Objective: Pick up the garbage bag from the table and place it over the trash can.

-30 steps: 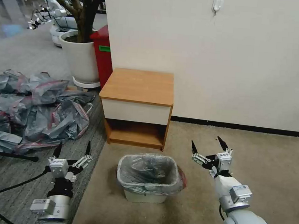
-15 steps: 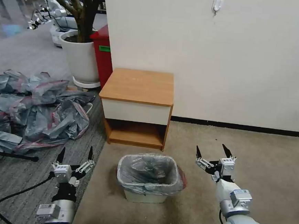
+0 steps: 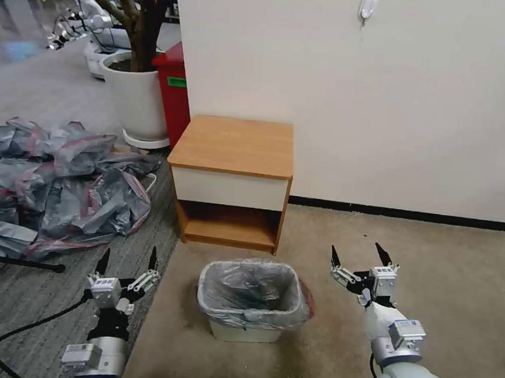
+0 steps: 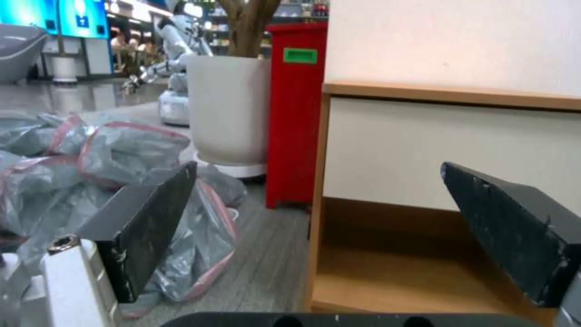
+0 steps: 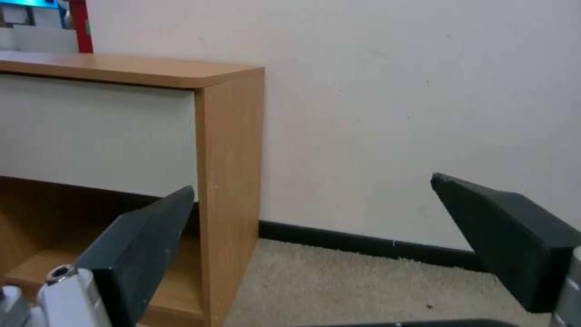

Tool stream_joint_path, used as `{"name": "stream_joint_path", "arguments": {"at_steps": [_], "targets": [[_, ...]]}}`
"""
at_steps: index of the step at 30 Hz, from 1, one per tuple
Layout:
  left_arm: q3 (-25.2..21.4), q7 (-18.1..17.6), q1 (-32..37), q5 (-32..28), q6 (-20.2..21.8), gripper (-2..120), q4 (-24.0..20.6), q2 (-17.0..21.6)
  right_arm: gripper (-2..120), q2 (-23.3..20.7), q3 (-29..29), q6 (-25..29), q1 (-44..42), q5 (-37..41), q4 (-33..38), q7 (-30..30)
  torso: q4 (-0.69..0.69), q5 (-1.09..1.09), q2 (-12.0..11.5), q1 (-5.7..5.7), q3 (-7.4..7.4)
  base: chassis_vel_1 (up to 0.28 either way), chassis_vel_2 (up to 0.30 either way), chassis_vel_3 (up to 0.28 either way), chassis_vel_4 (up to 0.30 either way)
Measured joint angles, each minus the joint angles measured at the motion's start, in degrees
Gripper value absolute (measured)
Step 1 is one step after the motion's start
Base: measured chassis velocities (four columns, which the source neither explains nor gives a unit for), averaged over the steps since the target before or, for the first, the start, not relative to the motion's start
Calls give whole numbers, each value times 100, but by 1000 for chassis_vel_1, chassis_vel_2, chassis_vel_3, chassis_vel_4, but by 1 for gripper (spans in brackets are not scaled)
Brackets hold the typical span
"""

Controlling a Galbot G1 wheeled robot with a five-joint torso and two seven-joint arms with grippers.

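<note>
The garbage bag [image 3: 254,291], grey and crinkly with a pink-red rim, lines the cream trash can [image 3: 245,332] and is folded over its rim. The can stands on the carpet in front of the table [image 3: 235,144], whose wooden top is bare. My left gripper [image 3: 130,251] hovers open to the left of the can, nothing between its fingers. To the can's right my right gripper [image 3: 357,248] is open too and holds nothing. In the left wrist view the left gripper [image 4: 319,165] faces the table's [image 4: 448,136] white drawer front. In the right wrist view the right gripper [image 5: 312,182] faces the wall beside the table.
A big heap of grey-pink bags [image 3: 55,179] lies on the floor to the left. Behind it stand a white plant pot [image 3: 134,101] and a tall red bin [image 3: 175,92]. A black cable [image 3: 20,325] trails by the left arm. The wall [image 3: 387,106] runs behind the table.
Both grippers have moved a little lower since a second ago, staying open. In the last half second nothing has moved.
</note>
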Motion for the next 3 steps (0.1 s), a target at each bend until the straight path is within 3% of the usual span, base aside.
{"name": "stream_joint_path", "arguments": {"at_steps": [3], "targets": [[0,-2,0,-1,2,100,-2,1,100,-1,-2,2,1,2,1,1,0,0,0,0,0,0,0,0,0]]}}
